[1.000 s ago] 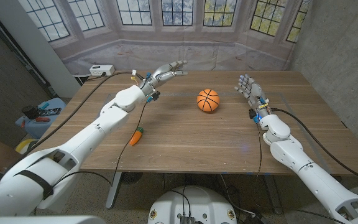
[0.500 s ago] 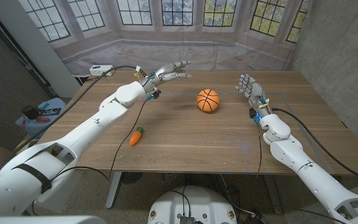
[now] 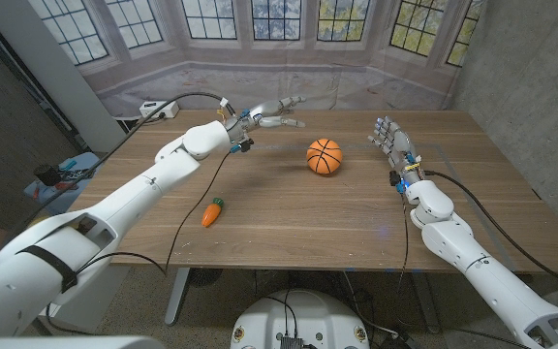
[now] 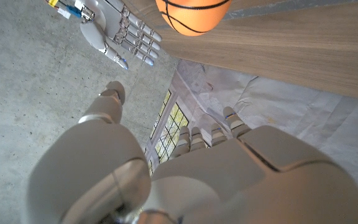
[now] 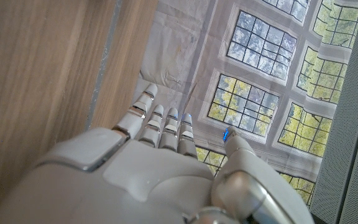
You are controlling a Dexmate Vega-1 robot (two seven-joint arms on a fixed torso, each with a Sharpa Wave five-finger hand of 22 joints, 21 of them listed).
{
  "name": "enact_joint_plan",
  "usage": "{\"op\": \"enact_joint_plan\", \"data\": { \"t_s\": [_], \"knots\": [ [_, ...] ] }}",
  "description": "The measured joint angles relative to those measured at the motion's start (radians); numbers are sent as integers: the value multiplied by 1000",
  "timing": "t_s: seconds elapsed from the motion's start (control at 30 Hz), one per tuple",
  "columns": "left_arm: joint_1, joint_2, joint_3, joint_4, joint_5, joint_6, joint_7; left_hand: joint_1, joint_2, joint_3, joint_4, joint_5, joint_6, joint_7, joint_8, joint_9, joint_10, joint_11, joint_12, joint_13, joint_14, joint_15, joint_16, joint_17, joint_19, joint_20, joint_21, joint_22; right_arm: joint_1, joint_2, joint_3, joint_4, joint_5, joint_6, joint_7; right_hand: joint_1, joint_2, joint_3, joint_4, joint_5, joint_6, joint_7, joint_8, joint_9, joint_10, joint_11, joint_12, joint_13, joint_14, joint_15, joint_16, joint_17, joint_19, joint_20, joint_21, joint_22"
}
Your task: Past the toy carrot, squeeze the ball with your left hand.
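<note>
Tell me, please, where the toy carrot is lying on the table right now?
In the head view the toy carrot lies on the table's left half near the front edge, beneath the left arm, well short and left of the ball.

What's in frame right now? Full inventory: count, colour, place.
ball: 1, orange with black lines, table centre-right, untouched
toy carrot: 1, orange with green top, table left of centre, near side
power strip: 1, white, far left table corner
table: 1, brown wood
left hand: 1, grey, raised at the far side, left of the ball, fingers apart, holding nothing
right hand: 1, grey, right of the ball, fingers apart, holding nothing
</note>
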Motion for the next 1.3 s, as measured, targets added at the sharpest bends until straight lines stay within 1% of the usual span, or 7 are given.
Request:
{"op": "enact_joint_plan", "data": {
  "t_s": [0.17,0.27,0.73,0.87,1.03,1.13,1.3],
  "knots": [
    [-20,5,18,-10,48,12,-5,-3,-5,-8,0,-4,-27,3,-7,0,-25,16,-4,5,-28,5,0,3,-18,-2,-13,0,-3,-1,1,-2,2,0,0,0,0,0,0,0,0,0,0,0,0,0,0,0,0,0,0,0,0,0,0,0],
    [-31,8,28,-16,66,18,-7,-3,-5,-13,4,-4,-45,-2,-7,0,-44,17,-4,5,-48,9,-4,5,-33,3,-25,0,-3,-2,2,-2,3,0,0,0,0,0,0,0,2,2,0,0,0,0,0,0,0,0,0,0,0,0,0,0],
    [-84,16,76,-33,175,61,-27,7,-14,-25,0,-4,-80,-1,-7,0,-66,27,-7,9,-53,14,-4,5,-62,3,-45,0,0,-5,5,5,10,-4,10,0,0,-2,-2,0,6,6,0,0,0,0,0,0,0,0,0,0,0,0,0,0],
    [-105,11,94,-29,197,69,-43,3,-18,-25,0,-8,-95,3,-7,0,-68,36,-7,9,-58,19,-4,5,-64,2,-48,5,2,-7,7,6,12,-5,12,0,0,-6,-5,0,6,6,0,0,0,0,0,0,0,0,0,0,0,0,0,0],
    [-125,4,110,-19,226,79,-64,4,-27,-32,1,-8,-114,-2,-7,0,-67,37,-7,9,-59,20,-4,5,-96,5,-64,5,3,-8,9,8,13,-6,13,0,0,-5,-5,0,5,5,0,0,0,0,0,0,0,0,0,0,0,0,0,0],
    [-143,-3,125,-10,241,84,-76,4,-27,-35,5,-12,-123,-5,-7,0,-67,48,-7,14,-62,25,-3,5,-101,6,-72,5,3,-8,9,9,14,-6,13,0,0,-5,-5,0,5,5,0,0,0,0,0,0,0,0,0,0,0,0,0,0],
    [-173,-17,151,5,265,94,-96,1,-30,-42,6,-12,-137,8,-7,0,-67,55,-7,14,-60,29,-3,5,-101,6,-78,5,3,-8,12,10,15,-6,13,0,0,-5,-5,0,5,5,0,0,0,0,0,0,0,0,0,0,0,0,0,0]
  ]
}}
